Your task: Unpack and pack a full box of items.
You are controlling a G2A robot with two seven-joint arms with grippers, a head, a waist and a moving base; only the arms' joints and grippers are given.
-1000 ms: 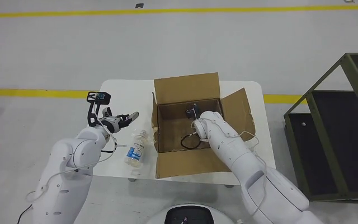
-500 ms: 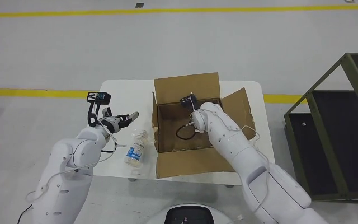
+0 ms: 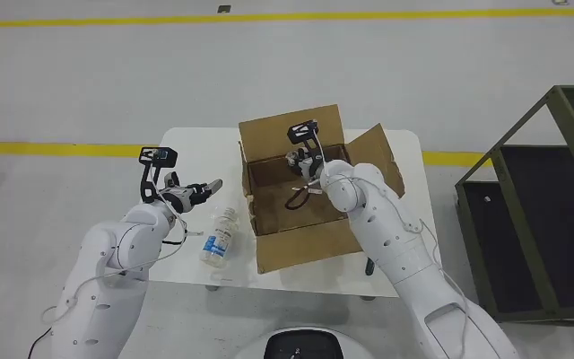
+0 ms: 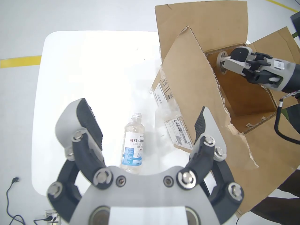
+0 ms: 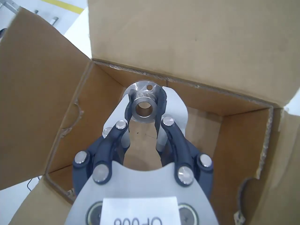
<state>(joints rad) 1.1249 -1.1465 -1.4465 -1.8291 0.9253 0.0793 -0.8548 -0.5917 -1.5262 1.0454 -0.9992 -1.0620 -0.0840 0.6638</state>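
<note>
Right hand [image 5: 145,103] clenched on a shiny flanged metal bushing [image 5: 140,88], held inside the open brown cardboard box [image 5: 211,99]. Left hand [image 4: 142,113] released, above a clear plastic bottle [image 4: 133,141] lying on the white tabletop [image 4: 82,66] beside the box. Unpacking looks nearly done, with all the repacking ahead.

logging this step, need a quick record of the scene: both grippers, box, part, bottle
left gripper: open, empty, above the table near the bottle
right gripper: shut on the part, over the box
part: flanged metal bushing, gripped at its hub
box: open, flaps out, on the table
bottle: clear, lying on its side beside the box, not touched by either gripper
</note>
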